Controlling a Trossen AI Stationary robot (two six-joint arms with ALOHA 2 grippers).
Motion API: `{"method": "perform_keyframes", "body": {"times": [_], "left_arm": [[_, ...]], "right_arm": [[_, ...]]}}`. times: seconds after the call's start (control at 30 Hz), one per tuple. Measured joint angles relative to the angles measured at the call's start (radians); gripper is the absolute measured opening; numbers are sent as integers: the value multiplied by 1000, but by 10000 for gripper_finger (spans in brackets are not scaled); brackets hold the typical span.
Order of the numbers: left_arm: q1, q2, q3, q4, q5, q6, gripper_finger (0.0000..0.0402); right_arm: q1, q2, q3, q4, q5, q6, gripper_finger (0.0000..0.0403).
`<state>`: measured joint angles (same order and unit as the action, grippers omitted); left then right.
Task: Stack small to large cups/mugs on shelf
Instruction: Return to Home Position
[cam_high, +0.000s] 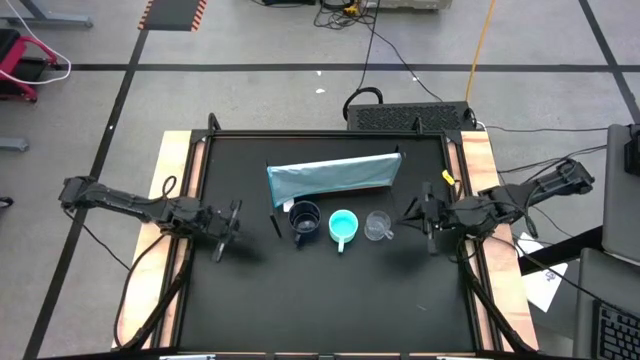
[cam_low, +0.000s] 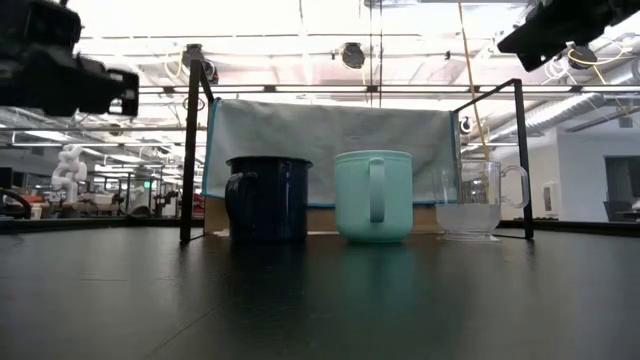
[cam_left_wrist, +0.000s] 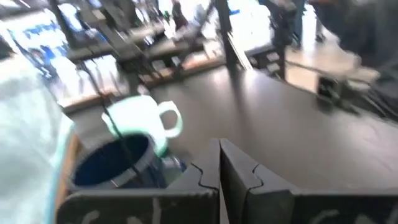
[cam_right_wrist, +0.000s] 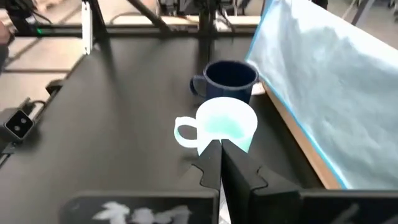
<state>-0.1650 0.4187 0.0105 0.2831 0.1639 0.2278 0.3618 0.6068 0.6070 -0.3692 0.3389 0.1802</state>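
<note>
On my overhead feed the three mugs stand in a row near the middle of the black table top (cam_high: 330, 300), just in front of the long, low, light blue-grey shelf panel (cam_high: 335, 176). The panel lies slightly slanted across the far half of the table.

The dark navy handled mug (cam_high: 304, 220) is nearest the left arm. The bright turquoise handled mug (cam_high: 343, 226) is in the middle, and the small clear greyish glass mug (cam_high: 378, 226) is nearest the right arm. All three are upright, side by side with small gaps between them, and none sits inside another or on the panel. From table height, the navy and turquoise mugs are about the same height and the clear one is shorter, with its handle pointing away from the other two.

The left gripper (cam_high: 228, 230) hangs over the table's left part, well apart from the navy mug. Its wrist picture is blurred, but the two dark fingers appear pressed together with nothing between them.

The right gripper (cam_high: 420, 215) hangs by the table's right edge, near the clear mug but not touching it. Its wrist camera shows the fingers closed tip to tip and empty, with the turquoise and navy mugs and the panel beyond them.
</note>
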Motion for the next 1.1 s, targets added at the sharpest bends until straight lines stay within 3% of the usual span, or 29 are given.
{"method": "perform_keyframes", "body": {"times": [0.13,0.4,0.57,0.8,1.1], "left_arm": [[-5,0,0,119,-89,1,3],[-5,-1,66,117,-167,72,1],[-3,-2,80,111,-170,92,1],[10,-1,80,71,-174,64,1],[10,-2,80,81,-174,58,1]], "right_arm": [[0,-61,-54,77,0,-43,0],[-27,-173,-118,116,80,-97,0],[-49,-230,-144,114,66,-116,0],[-49,-279,-150,119,-55,-152,0],[-49,-337,-226,194,-56,-170,0]]}}
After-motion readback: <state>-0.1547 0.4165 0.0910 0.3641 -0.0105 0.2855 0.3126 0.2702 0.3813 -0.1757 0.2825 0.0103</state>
